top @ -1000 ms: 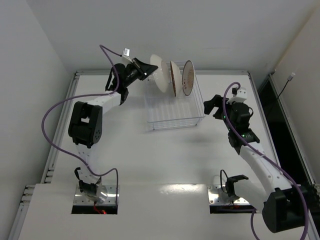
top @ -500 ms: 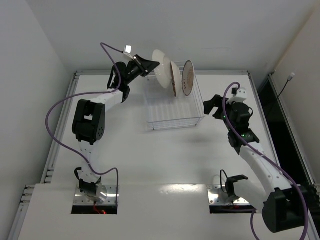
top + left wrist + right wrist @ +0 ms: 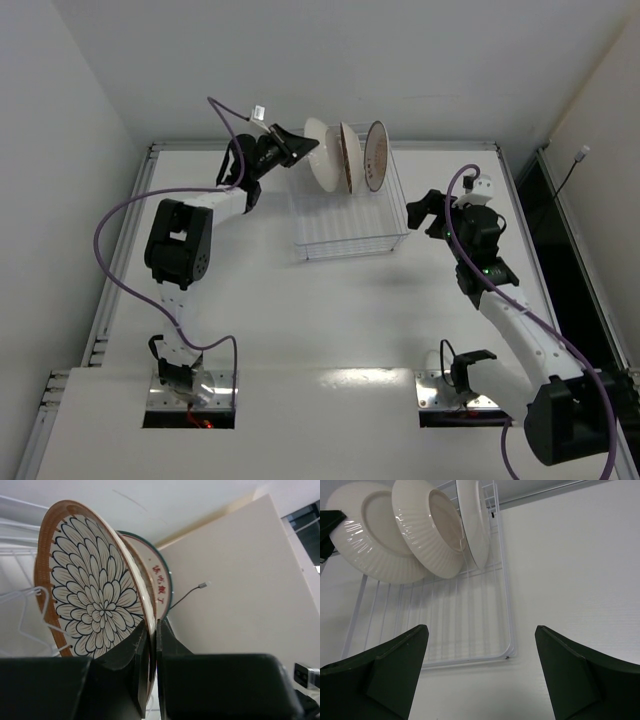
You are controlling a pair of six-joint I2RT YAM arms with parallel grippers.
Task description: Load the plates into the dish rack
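Note:
Three plates stand on edge in a row over the far end of the clear wire dish rack. My left gripper is shut on the rim of the leftmost plate. In the left wrist view this plate's petal-patterned face fills the left, pinched at the left gripper, with a second plate close behind it. The middle plate and right plate stand free in the rack. My right gripper hangs open to the right of the rack, holding nothing. Whether the held plate rests in a slot is hidden.
The right wrist view shows the plates' white undersides above the rack's slotted bottom, with the right gripper over bare table beside the rack's corner. White walls rise behind the table's raised far edge.
My left gripper has lowered its plate a little. The right arm has not moved.

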